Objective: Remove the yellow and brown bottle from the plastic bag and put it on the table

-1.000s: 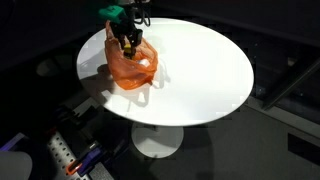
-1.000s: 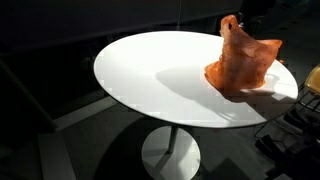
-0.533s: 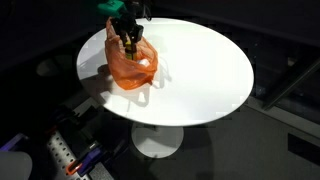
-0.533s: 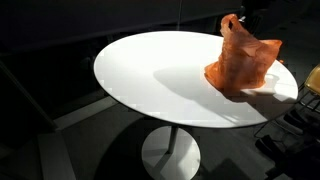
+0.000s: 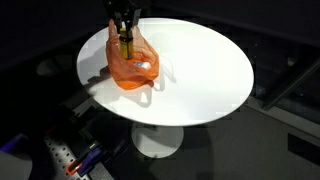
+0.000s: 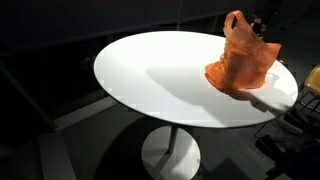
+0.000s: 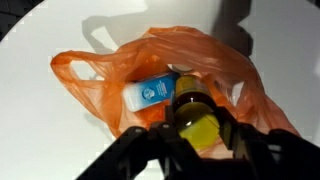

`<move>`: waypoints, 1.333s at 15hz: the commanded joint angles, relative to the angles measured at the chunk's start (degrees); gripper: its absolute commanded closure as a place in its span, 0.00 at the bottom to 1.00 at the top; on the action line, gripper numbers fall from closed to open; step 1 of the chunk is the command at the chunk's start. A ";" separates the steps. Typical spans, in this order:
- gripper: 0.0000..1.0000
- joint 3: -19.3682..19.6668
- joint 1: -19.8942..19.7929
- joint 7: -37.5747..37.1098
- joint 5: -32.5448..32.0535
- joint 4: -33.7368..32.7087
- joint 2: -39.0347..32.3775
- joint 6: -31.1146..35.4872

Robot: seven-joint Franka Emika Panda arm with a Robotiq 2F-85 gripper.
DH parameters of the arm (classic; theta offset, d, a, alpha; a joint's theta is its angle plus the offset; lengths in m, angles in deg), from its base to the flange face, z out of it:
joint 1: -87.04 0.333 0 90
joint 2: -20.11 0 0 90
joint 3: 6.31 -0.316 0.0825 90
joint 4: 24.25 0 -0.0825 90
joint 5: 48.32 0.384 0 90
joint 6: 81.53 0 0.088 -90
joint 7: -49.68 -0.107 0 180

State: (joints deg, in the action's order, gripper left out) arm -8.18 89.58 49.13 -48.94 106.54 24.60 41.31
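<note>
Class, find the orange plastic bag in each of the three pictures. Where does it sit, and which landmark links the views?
In an exterior view: the orange bag sits at the left of the tabletop, upper left of the picture.
In an exterior view: it sits at the tabletop's right edge.
Wrist view: it fills the centre, its mouth framing the yellow and brown bottle.
Shared landmark: the round white table.

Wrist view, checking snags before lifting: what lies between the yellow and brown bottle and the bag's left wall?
A small blue-and-white container, inside the orange bag beside the bottle; the wrist view shows it.
</note>
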 commanded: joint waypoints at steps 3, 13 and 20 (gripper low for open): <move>0.80 2.43 -2.98 -0.26 -1.51 -2.45 3.05 -1.85; 0.80 7.18 -8.46 -3.48 -4.93 -10.17 -4.54 0.79; 0.80 9.37 -9.82 -4.38 -3.38 -9.63 -10.56 5.40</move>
State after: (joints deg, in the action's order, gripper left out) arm 0.86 80.09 45.67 -53.02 98.04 16.03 45.92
